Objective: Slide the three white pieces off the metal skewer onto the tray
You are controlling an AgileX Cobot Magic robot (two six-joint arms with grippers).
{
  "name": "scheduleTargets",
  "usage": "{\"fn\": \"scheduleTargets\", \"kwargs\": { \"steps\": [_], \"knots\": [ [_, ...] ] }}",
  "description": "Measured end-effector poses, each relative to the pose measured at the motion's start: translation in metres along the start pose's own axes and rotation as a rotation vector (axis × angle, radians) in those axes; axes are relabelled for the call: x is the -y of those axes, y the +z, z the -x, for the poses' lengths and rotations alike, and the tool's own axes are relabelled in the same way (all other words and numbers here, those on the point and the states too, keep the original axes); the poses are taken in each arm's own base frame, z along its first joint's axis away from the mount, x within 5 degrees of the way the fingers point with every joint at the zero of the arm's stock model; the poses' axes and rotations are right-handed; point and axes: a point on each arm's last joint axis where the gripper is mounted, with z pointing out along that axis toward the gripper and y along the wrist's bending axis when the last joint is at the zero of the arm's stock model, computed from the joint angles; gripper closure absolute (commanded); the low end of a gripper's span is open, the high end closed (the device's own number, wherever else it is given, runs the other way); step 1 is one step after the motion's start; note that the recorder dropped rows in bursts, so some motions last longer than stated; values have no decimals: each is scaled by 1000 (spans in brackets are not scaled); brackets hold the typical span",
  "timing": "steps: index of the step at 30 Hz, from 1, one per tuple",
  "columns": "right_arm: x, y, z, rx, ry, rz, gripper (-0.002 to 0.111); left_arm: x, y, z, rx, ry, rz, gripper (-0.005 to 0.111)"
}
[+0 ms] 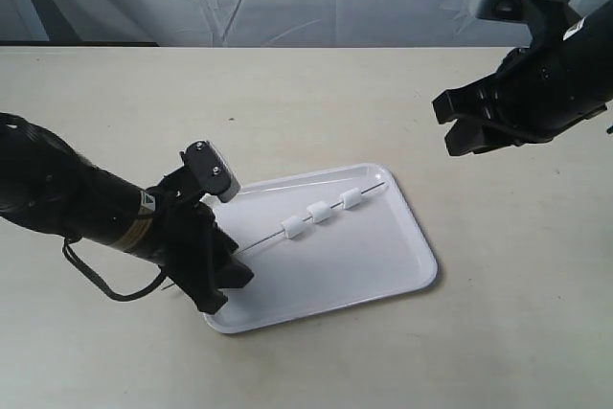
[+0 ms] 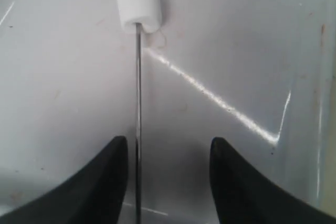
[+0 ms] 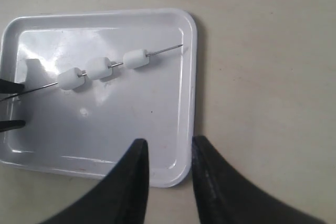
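Left claw (image 2: 168,148), one skewer (image 2: 138,103), three white pieces (image 1: 320,213)

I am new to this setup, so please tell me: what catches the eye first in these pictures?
Three white pieces sit threaded on a thin metal skewer, lying slantwise on the white tray. The left pincer, open, straddles the skewer's bare end; the right pincer hangs open beyond the tray.

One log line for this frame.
left gripper: open, jaws either side of metal skewer | right gripper: open, away from tray | three white pieces: all on skewer
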Motion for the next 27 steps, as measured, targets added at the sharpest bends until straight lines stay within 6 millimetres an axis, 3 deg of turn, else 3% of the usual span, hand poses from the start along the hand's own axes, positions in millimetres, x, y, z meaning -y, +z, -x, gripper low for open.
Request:
{"fn": "scheduleTargets", "kwargs": {
  "steps": [3, 12, 19, 27],
  "knots": [
    [0, 1, 0, -2, 1, 0, 80, -2, 0, 0, -5, 0, 17, 71],
    [-1, 1, -1, -17, 10, 18, 80, -4, 5, -2, -9, -23, 14, 73],
    [-2, 1, -2, -23, 10, 20, 80, -4, 9, -1, 2, -51, -11, 90],
    [-2, 1, -2, -23, 10, 20, 80, -3, 9, -1, 5, -51, -19, 93]
  ]
}}
